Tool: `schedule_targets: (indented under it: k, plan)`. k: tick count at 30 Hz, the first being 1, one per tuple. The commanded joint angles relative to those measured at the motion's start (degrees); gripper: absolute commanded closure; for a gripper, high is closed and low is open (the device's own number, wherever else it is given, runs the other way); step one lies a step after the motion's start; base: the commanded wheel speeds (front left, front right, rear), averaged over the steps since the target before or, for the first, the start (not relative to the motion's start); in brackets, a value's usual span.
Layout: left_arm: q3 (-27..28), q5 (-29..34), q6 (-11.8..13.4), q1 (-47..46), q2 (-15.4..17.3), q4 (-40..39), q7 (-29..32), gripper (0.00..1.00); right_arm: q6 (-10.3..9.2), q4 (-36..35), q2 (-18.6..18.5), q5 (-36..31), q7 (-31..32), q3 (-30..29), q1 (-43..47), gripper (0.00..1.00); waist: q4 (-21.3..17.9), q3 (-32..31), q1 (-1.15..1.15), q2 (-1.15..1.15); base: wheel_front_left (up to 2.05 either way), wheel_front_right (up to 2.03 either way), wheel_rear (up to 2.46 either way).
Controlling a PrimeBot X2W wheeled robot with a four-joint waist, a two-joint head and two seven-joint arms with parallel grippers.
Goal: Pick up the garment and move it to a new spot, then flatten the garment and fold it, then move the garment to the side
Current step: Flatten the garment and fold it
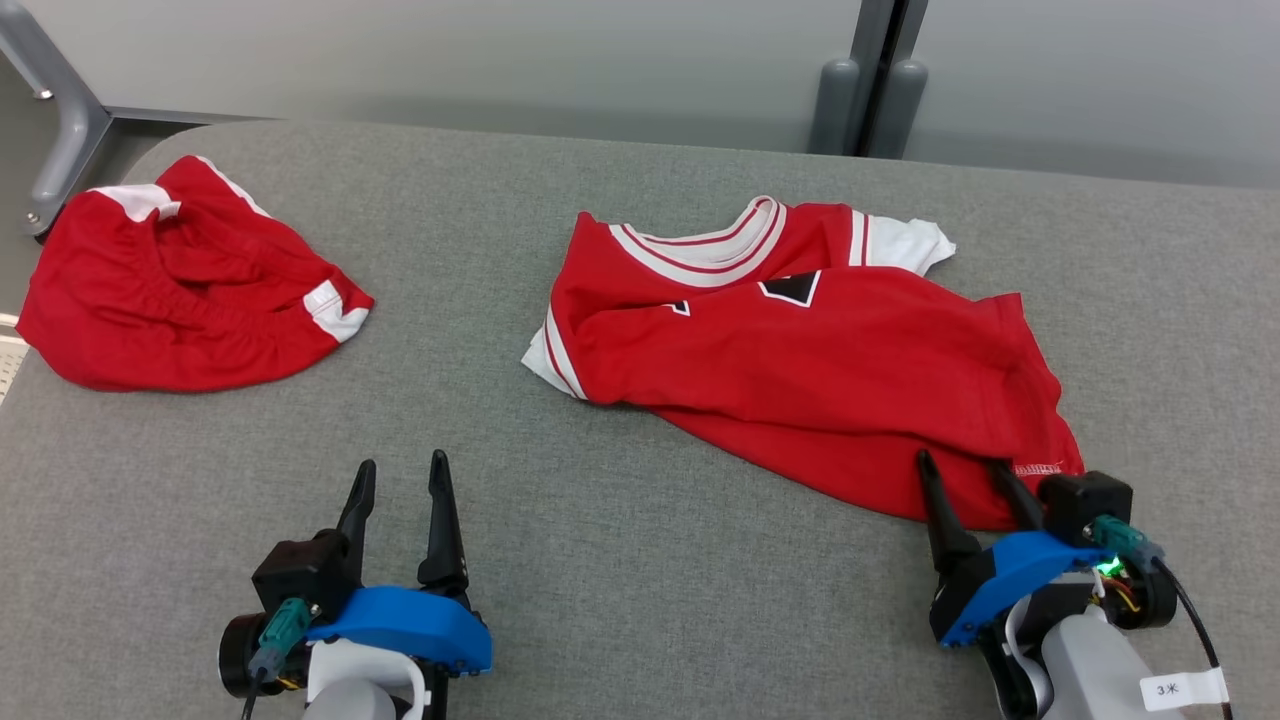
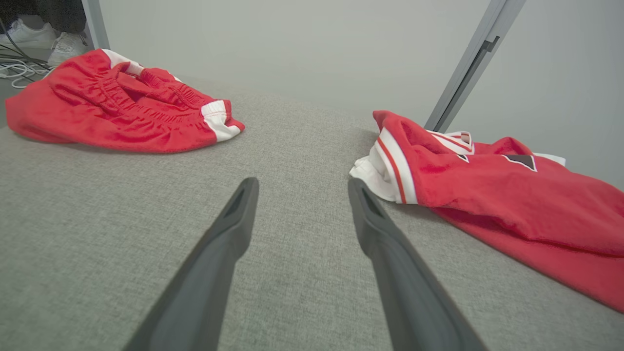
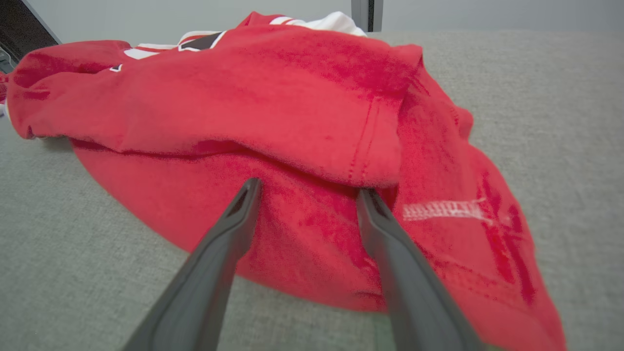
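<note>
**Red jersey waits for its first lift**

Red knit cloth with white trim, a crumpled sports jersey (image 1: 800, 370), lies right of centre on the grey fabric-covered table (image 1: 620, 600), its hem toward the near edge. The right gripper (image 1: 958, 462) stands at that hem with fingers spread, tips at a loose fold, nothing pinched. The left gripper (image 1: 403, 462) hovers over bare table by the near edge, likewise spread and empty. Red shorts with white trim (image 1: 180, 290) sit bunched at the far left corner. The jersey looks light, limp and a little slick. It would likely sag and slide, so the stitched hem or the shoulders seem the surest places to pinch.
</note>
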Motion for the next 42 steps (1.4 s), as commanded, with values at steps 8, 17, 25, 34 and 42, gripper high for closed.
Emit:
schedule_targets:
  k: [8,17,25,34,42]
  plan:
    - [0.1,0.6,-0.2,-1.0,-0.3,-0.3,-0.3,0.0,0.01,2.9,-0.3,1.5,-1.6,-2.2,-5.5,0.0,0.8,0.9,-0.01,-0.01,0.0,0.0,0.0]
    - [0.2,1.1,-0.4,-1.2,-0.5,-0.1,-0.3,0.0,0.01,7.1,-0.3,3.0,-2.4,-5.0,-9.6,0.31,1.7,1.6,-0.01,-0.01,0.0,0.0,0.0]
    - [0.1,1.5,-0.5,-1.2,-0.6,0.2,-0.3,0.0,0.01,9.8,-0.3,3.6,-2.8,-4.2,-12.0,1.0,1.8,2.1,-0.01,-0.01,0.0,0.0,0.0]
    - [0.4,2.0,-0.6,-1.0,-0.6,0.5,-0.3,0.0,0.01,2.1,-0.3,3.2,-2.8,-4.0,-11.0,1.0,0.5,1.0,-0.01,-0.01,0.0,0.0,0.0]
    - [0.5,2.6,-0.7,-0.5,-0.6,-0.2,-0.3,0.0,0.01,-12.8,-0.3,6.8,-2.8,-1.9,-3.4,1.0,-3.1,-1.5,-0.01,-0.01,0.0,0.0,0.0]
